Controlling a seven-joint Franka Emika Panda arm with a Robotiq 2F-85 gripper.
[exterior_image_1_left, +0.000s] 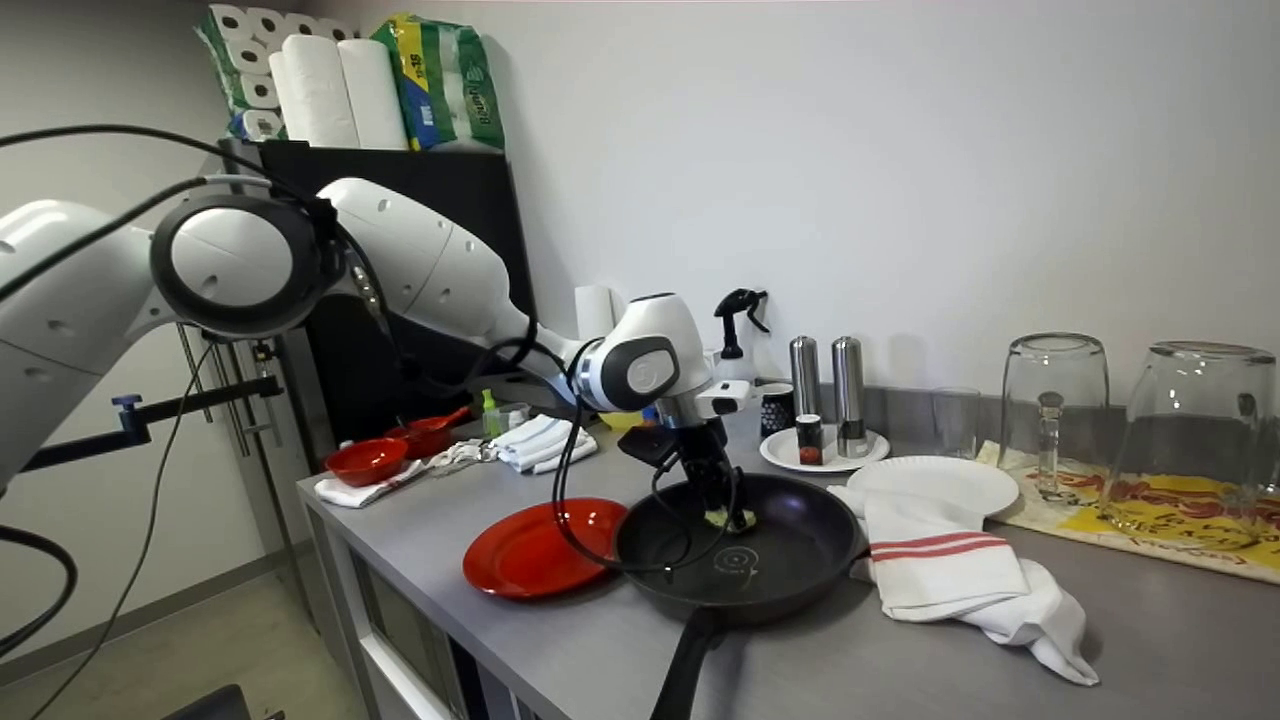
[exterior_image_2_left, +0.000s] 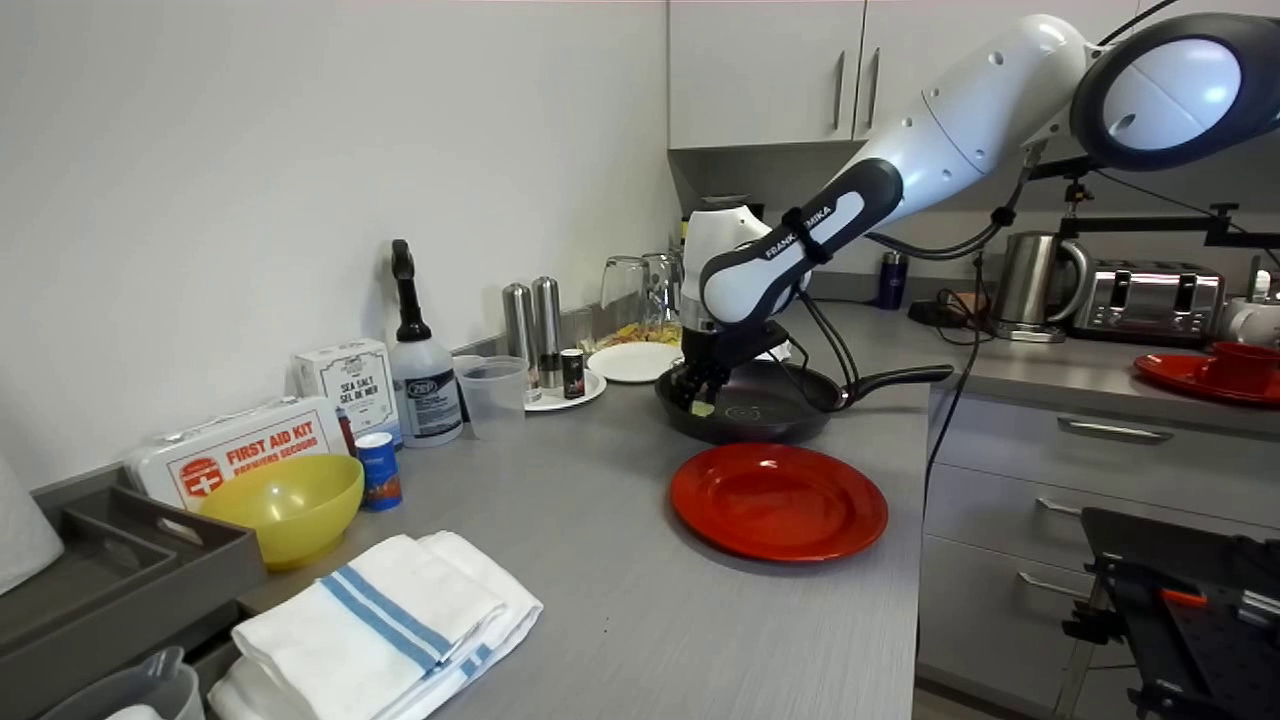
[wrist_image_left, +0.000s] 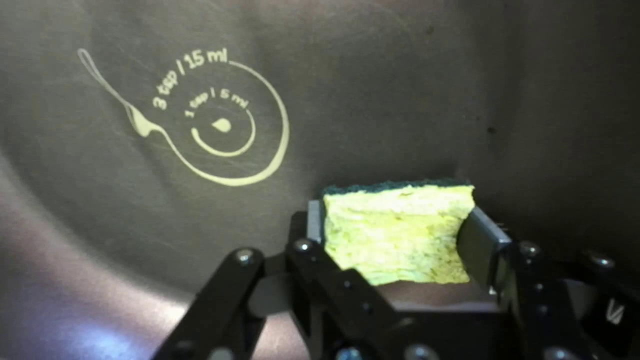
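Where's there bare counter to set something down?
Bare counter lies between the blue-striped towels and red plate, and between the pan handle and red-striped towel. Crowded: around the grinders, and over the pan, where the tool grips a sponge.

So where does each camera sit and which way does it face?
An exterior view: beyond the handle of the frying pan, faces across the counter to the wall; the arm enters at picture left.
An exterior view: beyond the folded towels, faces along the counter over the red plate to the frying pan; the arm enters at upper right.
Wrist view: on the wrist, faces into the frying pan; the gripper, closed on the sponge, shows at the bottom.
Both exterior views share arm, frying pan and red plate.
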